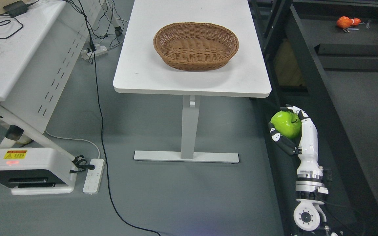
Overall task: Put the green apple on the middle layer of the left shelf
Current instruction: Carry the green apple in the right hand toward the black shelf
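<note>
Low at the right of the frame, the right hand [289, 131] is closed around the green apple [286, 123], held in front of the black shelf, just below the white table's [149, 78] near right corner. On that table, upper centre, sits a brown wicker basket [196, 46]. At lower left a white unit [25, 170] carries a yellow warning label [15, 154], its print too small to read, beside a white power strip [94, 176].
</note>
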